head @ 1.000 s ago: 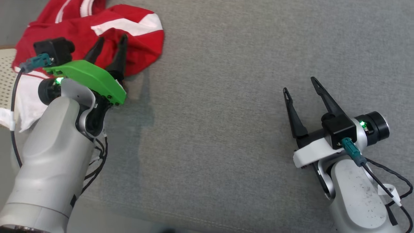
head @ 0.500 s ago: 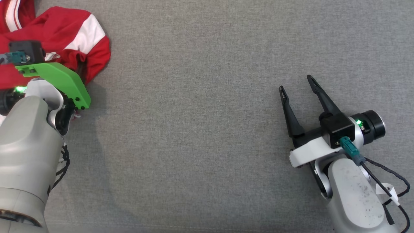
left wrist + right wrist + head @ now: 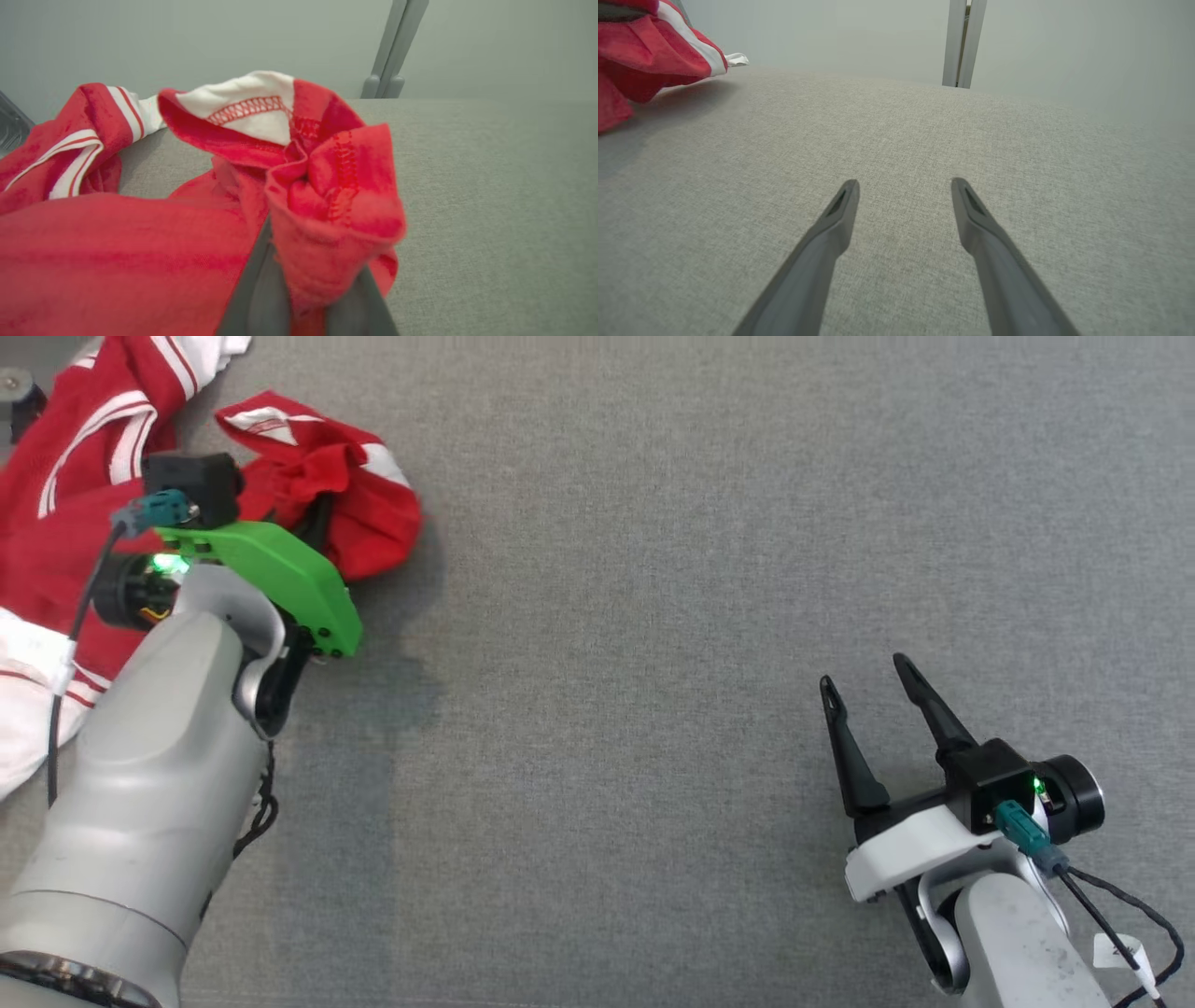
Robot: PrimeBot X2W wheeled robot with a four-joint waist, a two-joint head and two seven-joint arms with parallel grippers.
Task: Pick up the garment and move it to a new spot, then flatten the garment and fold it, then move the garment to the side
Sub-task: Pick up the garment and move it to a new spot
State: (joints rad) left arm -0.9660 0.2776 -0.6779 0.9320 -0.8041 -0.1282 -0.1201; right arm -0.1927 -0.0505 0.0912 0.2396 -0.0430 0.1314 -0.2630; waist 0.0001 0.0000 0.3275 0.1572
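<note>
Red knit with white stripes is bunching between the clamped fingers of the left gripper (image 3: 316, 527). The garment (image 3: 373, 513) is lying crumpled at the far left of the grey fabric-covered bench (image 3: 653, 616), and the left gripper is pinching a hemmed fold on the side nearest the middle. In the left wrist view the pinched wad is puffing out above the fingers with its stitched seam showing, while the rest of the cloth is trailing away and resting on the bench. The right gripper (image 3: 864, 672) is hanging spread wide, holding nothing, well apart from the garment at the near right.

The step in hand looks like the pick-up for carrying the garment to a new spot. Doing it well is calling for a lift high enough that the trailing body and white parts are clearing the surface rather than dragging. It is also calling for travel toward the open middle, where flattening is going to need room. The grip is taking several layers in one lump, so a slow, steady lift is looking safer against a layer slipping out.

Little is standing in the way. A grey upright post (image 3: 392, 46) is rising beyond the far edge. A small dark round thing (image 3: 19, 397), too small to identify, is sitting near the garment's far left. The left forearm is hiding how far the cloth is reaching beneath it.
</note>
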